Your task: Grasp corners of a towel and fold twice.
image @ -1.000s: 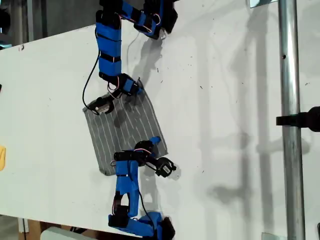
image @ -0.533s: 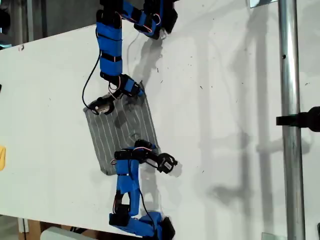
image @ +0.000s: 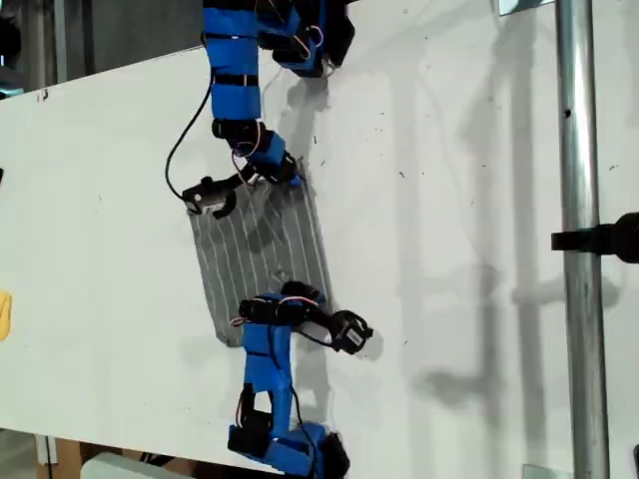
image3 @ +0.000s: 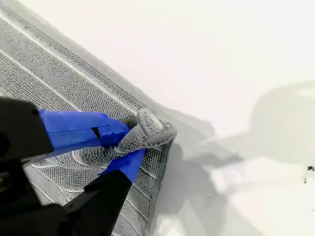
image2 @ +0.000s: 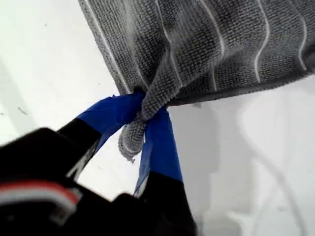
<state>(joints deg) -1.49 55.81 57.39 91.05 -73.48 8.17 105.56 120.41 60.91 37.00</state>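
Clamped tight, my first gripper (image2: 142,113) pinches one of the corners (image2: 130,140) of the towel (image2: 211,44) in the first wrist view. The blue-taped jaws are closed to a narrow gap, with the tip of cloth bunched and poking out between them. From that pinch the grey cloth with thin white stripes spreads away, puckered near the jaws. One hem runs off along the white table (image2: 44,59), and bare table lies on one side of it.

In the second wrist view, my second gripper (image3: 135,142) is likewise closed on a corner (image3: 152,130), which is rolled into a small lifted fold between the blue jaws. The towel (image3: 44,73) lies flat beneath the gripper, its hem running straight past the pinch. Beyond that hem the table (image3: 197,49) is open and white, crossed only by shadows.

In the exterior view, the towel (image: 265,249) lies mid-table as a tilted oblong between the two arms. My second gripper (image: 285,172) is at its upper corner on the exterior view's right. My first gripper (image: 300,297) is at the lower corner on that same side. A wide stretch of table (image: 449,200) is open towards the exterior view's right, up to a metal pole (image: 577,200). More bare table lies on the exterior view's left
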